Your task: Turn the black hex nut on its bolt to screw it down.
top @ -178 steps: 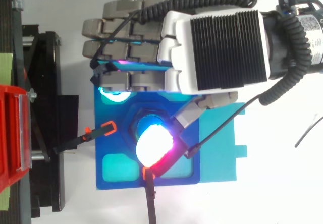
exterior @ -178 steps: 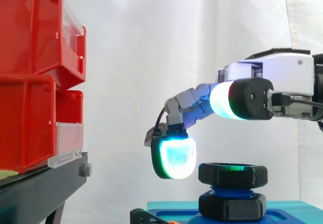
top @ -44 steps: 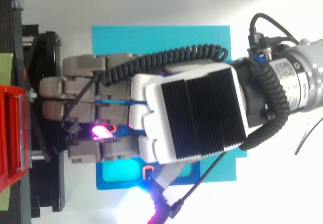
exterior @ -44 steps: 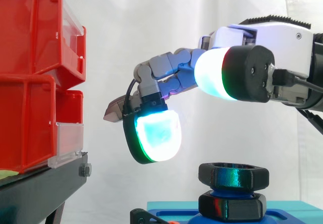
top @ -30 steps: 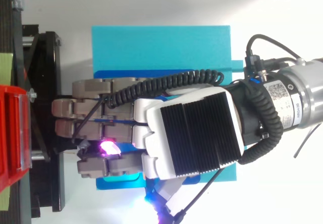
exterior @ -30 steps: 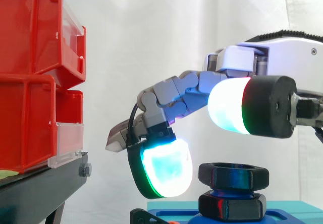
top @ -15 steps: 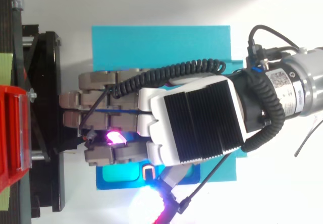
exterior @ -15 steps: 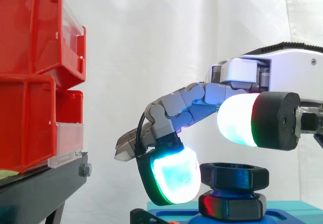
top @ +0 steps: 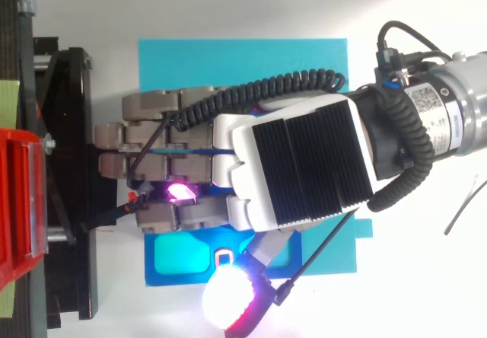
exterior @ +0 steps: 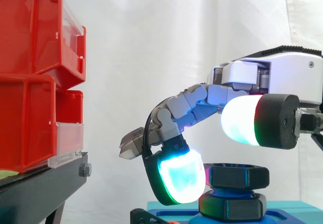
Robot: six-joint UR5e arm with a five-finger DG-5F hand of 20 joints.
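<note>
Before the white curtain (exterior: 151, 42) the hand (top: 297, 170) has sunk, fingers (exterior: 179, 176) apart beside the black hex nut (exterior: 239, 176).

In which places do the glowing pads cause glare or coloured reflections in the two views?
Side view: the cyan pad of the hand is washed nearly white in its middle, and the upper hex piece carries a pinkish-red reflection. Top view: the pink pad is burnt out to white.

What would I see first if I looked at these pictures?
The robot's hand, because its big pads glow: one blue-green pad hangs low in the middle of the side view, right beside the black nut. After that, the bright red bins stacked at the left edge.
</note>
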